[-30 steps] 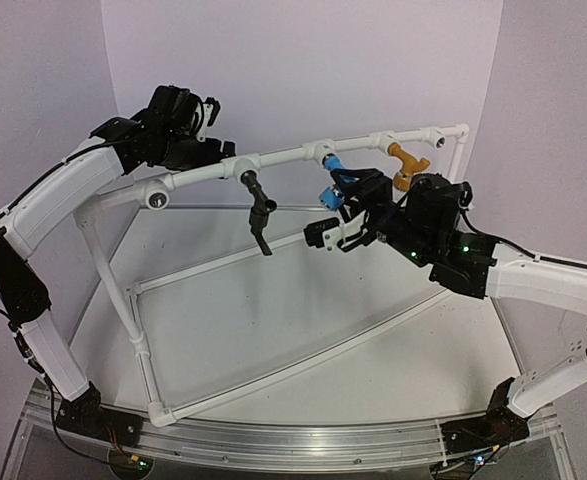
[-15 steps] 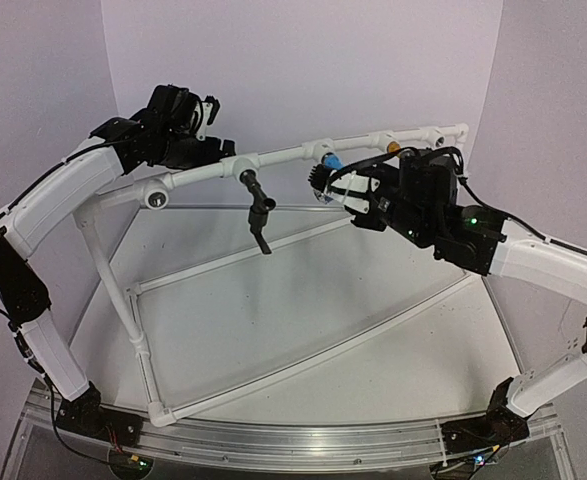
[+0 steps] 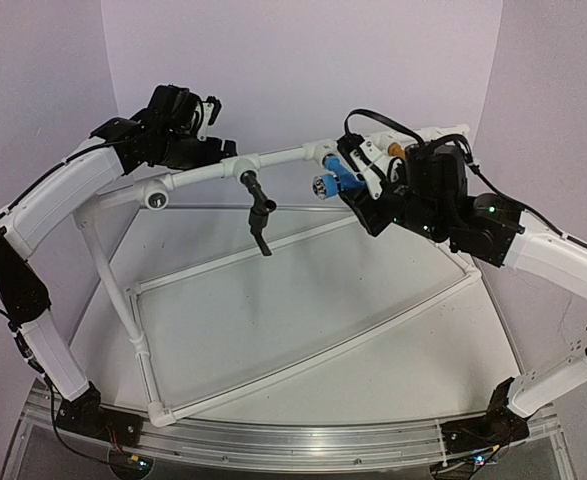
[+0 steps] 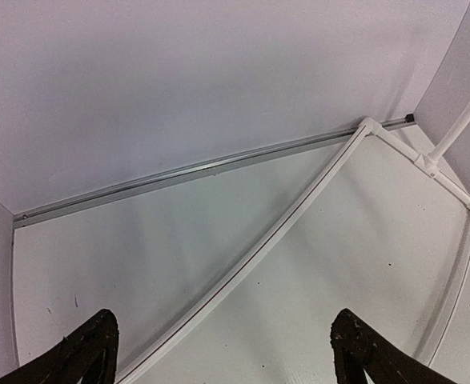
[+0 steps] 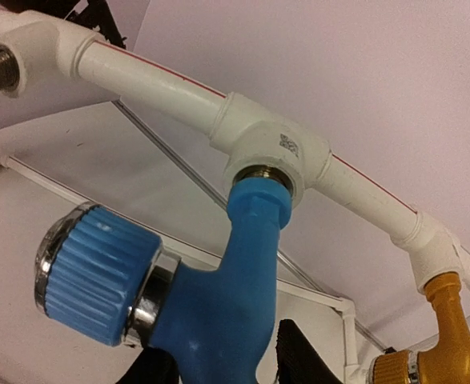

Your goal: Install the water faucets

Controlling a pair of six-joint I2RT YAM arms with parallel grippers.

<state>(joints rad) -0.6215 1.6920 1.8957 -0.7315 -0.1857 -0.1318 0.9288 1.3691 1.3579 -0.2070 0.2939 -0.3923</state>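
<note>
right gripper [image 3: 359, 183] risen to pipe frame [image 3: 273, 157] | clamped on blue faucet [image 5: 218, 296] | left gripper [image 4: 222, 336] spread wide

A white pipe frame [image 3: 283, 156] stands on a pale table [image 3: 393, 385] (one tee [image 5: 271, 148] bears a small printed code), lavender walls [image 3: 303, 70] behind, an aluminium rail [image 3: 303, 445] along the near edge.

Yellow faucet [image 5: 449, 316] partly off-frame
</note>
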